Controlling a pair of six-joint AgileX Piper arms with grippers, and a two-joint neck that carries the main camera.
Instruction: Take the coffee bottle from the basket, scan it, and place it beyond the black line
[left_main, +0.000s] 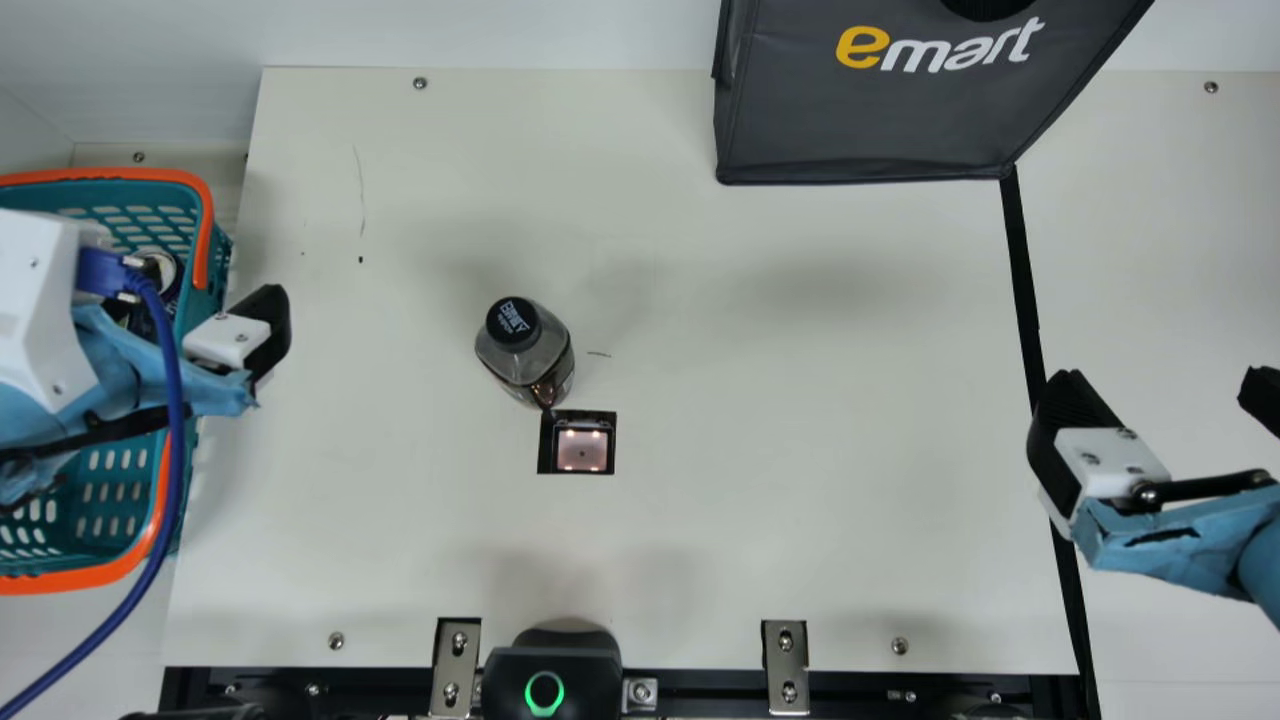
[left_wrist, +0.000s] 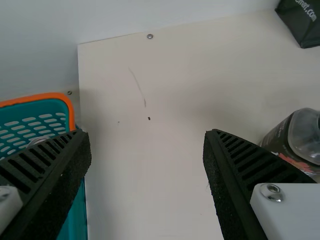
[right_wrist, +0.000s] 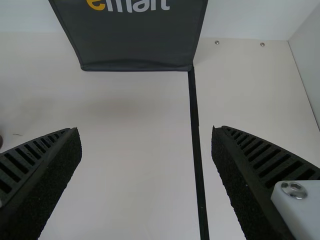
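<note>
The coffee bottle (left_main: 530, 355) stands upright on the table, its dark cap up, just behind the scanner (left_main: 582, 448); in the left wrist view part of the bottle (left_wrist: 297, 140) shows beyond one finger. My left gripper (left_main: 262, 335) is over the right side of the basket (left_main: 195, 300), apart from the bottle; in its wrist view the left gripper (left_wrist: 147, 145) is open and holds nothing. Over the black line (left_main: 1028, 290) at the right is my right gripper (left_main: 1160, 395); in its wrist view the right gripper (right_wrist: 146, 140) stands open, empty.
A dark grey bag (left_main: 860, 120) stands at the back, its corner at the black line's far end. Another item (left_main: 160, 270) lies in the basket under my left arm. Metal brackets (left_main: 785, 667) and a black device (left_main: 550, 675) line the front edge.
</note>
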